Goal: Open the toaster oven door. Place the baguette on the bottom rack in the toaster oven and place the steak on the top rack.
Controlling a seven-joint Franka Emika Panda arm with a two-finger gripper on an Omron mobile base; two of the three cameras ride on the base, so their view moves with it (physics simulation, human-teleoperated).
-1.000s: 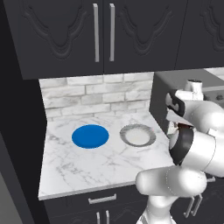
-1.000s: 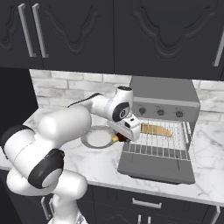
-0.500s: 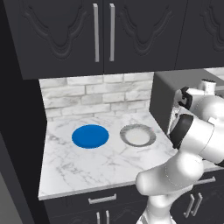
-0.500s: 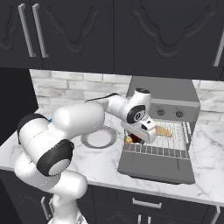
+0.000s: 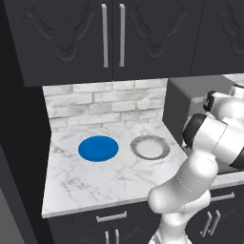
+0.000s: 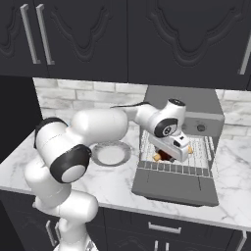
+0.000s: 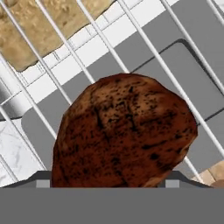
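The gripper [image 6: 169, 153] reached into the toaster oven [image 6: 182, 142] over its lowered toaster oven door [image 6: 175, 184], jaws spread wide around the steak [image 7: 124, 131], seemingly still carrying it. The baguette [image 7: 41, 24] lay beyond the steak, under a wire rack [image 7: 144, 48]. The steak should settle flat on the top rack's wires before the hand backs straight out.
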